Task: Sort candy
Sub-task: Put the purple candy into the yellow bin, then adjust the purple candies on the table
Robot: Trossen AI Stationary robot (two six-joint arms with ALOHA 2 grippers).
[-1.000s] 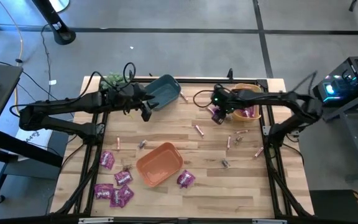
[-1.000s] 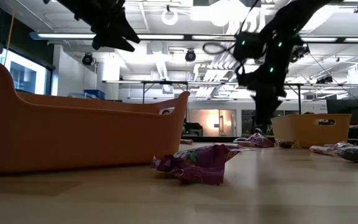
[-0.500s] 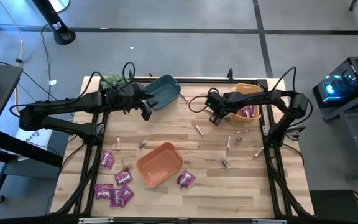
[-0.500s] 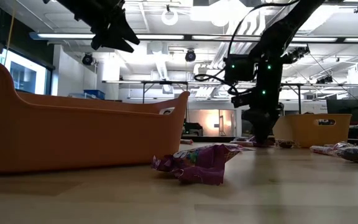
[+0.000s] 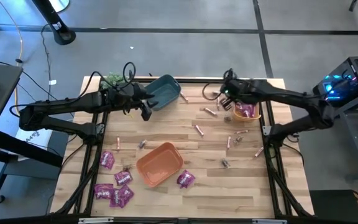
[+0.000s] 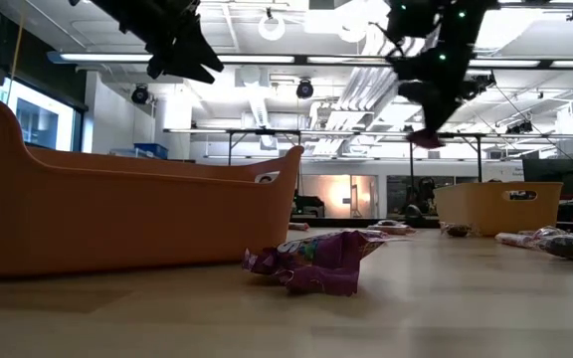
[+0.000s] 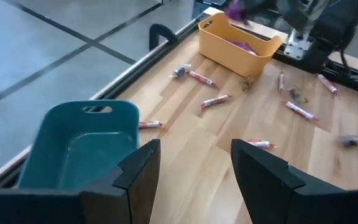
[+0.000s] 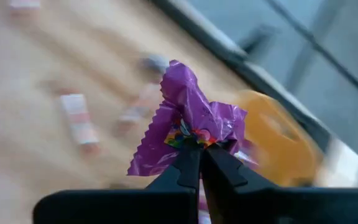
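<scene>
Left pincer (image 5: 146, 112) spread open and empty above the bench (image 5: 197, 146) beside the teal bin (image 5: 163, 91), right pincer (image 8: 197, 163) clamped on a purple candy packet (image 8: 188, 123) just left of the yellow bin (image 5: 248, 111)

Glaring from ceiling lights (image 6: 272, 24) in the low view; blurring heavily behind the purple packet (image 8: 190, 124).

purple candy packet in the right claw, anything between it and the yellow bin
Nothing visible does. The right claw holds the purple candy packet raised in the air beside the yellow bin, whose top is open, with purple packets already inside.
</scene>
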